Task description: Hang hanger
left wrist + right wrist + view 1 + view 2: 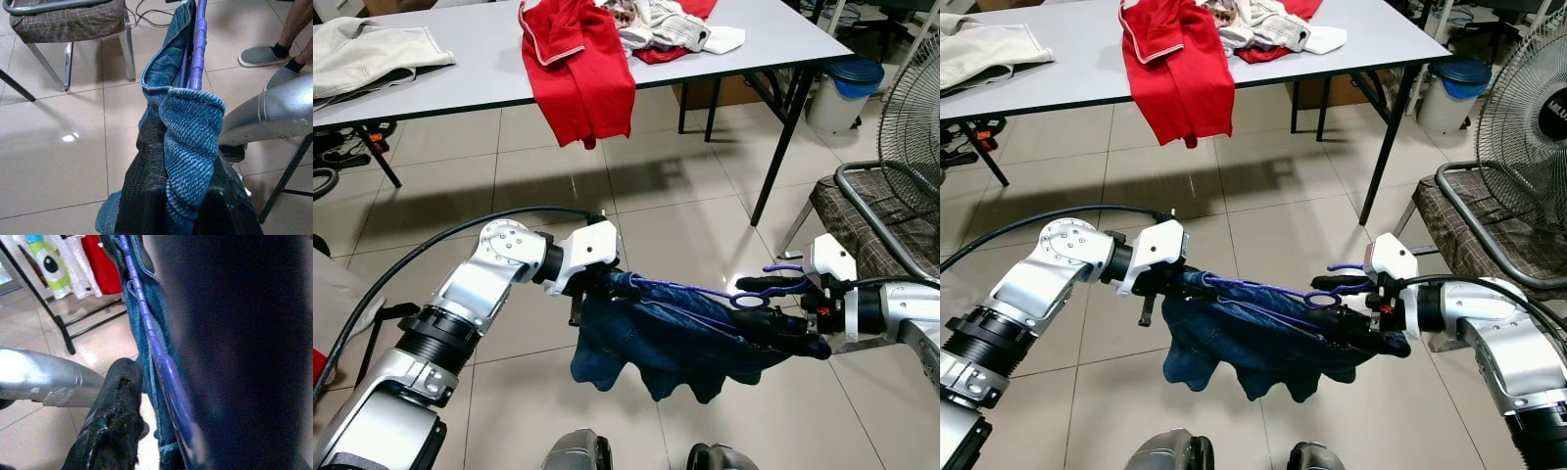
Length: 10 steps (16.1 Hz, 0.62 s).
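A purple hanger [690,292] carries a blue denim garment [646,343] and is held level between my two arms, low above the tiled floor. My left gripper [602,289] is shut on one end, where denim [188,127] and the purple bar [197,49] are pinched between its black fingers. My right gripper [773,311] is open around the hook end, near the purple loop [746,299]. In the right wrist view the purple bar [156,352] runs between a black finger [115,416] and a dark blurred one.
A grey table [460,59] ahead holds a red garment [582,73] hanging over its edge and pale clothes. A chair [881,215], a fan [911,117] and a bin [847,88] stand right. A person's feet [264,54] are nearby. A clothes rack [54,313] holds shirts.
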Motion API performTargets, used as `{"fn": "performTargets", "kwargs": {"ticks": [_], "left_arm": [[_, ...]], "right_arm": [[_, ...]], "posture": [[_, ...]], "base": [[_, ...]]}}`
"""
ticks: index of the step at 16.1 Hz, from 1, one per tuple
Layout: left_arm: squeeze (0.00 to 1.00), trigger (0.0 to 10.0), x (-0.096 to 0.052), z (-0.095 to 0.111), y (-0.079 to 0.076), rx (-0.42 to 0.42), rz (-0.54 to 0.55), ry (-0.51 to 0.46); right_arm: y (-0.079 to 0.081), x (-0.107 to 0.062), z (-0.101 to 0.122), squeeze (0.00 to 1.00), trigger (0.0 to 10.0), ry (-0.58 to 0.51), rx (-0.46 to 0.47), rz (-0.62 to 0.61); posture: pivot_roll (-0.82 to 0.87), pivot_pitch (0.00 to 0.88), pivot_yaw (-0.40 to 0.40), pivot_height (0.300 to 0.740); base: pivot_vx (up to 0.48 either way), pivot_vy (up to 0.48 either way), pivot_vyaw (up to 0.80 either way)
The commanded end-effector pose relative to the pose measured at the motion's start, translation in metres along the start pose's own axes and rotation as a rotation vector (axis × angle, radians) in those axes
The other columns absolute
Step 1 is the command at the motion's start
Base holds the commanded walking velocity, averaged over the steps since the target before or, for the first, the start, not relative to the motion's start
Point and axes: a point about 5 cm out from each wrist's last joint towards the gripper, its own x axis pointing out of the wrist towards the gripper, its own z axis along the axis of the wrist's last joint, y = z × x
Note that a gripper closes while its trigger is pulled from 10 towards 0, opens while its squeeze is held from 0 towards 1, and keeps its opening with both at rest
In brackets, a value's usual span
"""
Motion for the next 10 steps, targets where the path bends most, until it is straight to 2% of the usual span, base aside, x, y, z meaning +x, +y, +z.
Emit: {"fn": "performTargets", "kwargs": {"ticks": [1, 8, 9, 10], "left_arm": [[0.00, 0.0, -0.007, 0.013, 0.005, 0.042, 0.017, -0.042], [0.00, 0.0, -0.012, 0.023, 0.006, 0.012, 0.008, -0.112], [0.00, 0.0, -0.013, 0.023, 0.006, 0.009, 0.008, -0.113], [0.00, 0.0, -0.013, 0.023, 0.006, 0.007, 0.008, -0.114]], "right_arm": [[0.001, -0.002, 0.002, 0.00, 0.0, -0.003, 0.000, 0.024], [0.001, -0.009, 0.001, 0.00, 0.0, 0.019, 0.005, 0.031], [0.000, -0.011, 0.002, 0.00, 3.6, 0.019, 0.000, 0.024], [0.000, -0.011, 0.002, 0.00, 3.6, 0.019, -0.002, 0.022]], "posture": [[-0.01, 0.074, 0.061, 0.740], [-0.01, 0.080, 0.059, 0.740], [-0.01, 0.081, 0.060, 0.740], [-0.01, 0.082, 0.060, 0.740]], "base": [[0.000, 0.000, 0.00], [0.000, 0.000, 0.00], [0.000, 0.000, 0.00], [0.000, 0.000, 0.00]]}}
